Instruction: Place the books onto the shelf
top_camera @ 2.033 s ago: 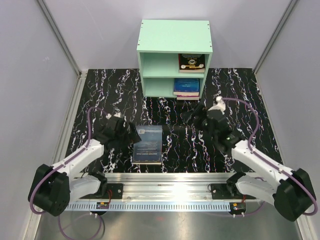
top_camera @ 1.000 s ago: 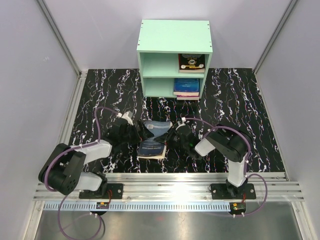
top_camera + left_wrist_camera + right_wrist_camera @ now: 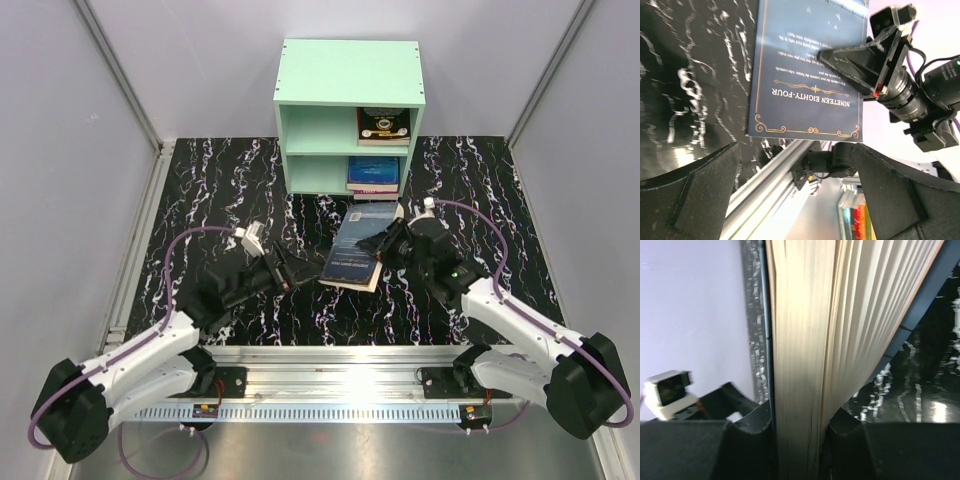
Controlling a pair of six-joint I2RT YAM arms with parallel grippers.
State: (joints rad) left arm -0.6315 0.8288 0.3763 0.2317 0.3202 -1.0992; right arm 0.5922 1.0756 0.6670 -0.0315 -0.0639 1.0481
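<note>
Black worktop (image 3: 200,190) veined in white, closed in by pale grey walls (image 3: 60,200) at 9, 12 and 3 o'clock, with a metal rail (image 3: 340,360) along the 6 o'clock edge.

At 12 o'clock, against the back wall, mint-green shelf (image 3: 350,70) with its open face toward the arms, split into two compartments by one horizontal board. In the upper compartment, pushed to its 3 o'clock side, black book (image 3: 383,125) lying flat, gold emblem on the cover. In the lower compartment, likewise at the 3 o'clock side, low flat stack of books (image 3: 373,176), blue cover on top and a reddish edge beneath.

Near the shelf, at 6 o'clock of the lower compartment, dark blue book (image 3: 352,255), tilted, gold-framed cover up, title NINETEEN EIGHTY-FOUR legible from the left wrist view. Cannot tell whether its low edge touches the worktop.

At the 3 o'clock edge of that book, right end effector (image 3: 388,243), clenched on it. From the right wrist view, cream page block pinched between two black fingers (image 3: 752,422).

At 9 o'clock of the dark blue book and apart from it, left end effector (image 3: 292,272), released, fingers (image 3: 695,195) spread wide and aimed toward the cover.
</note>
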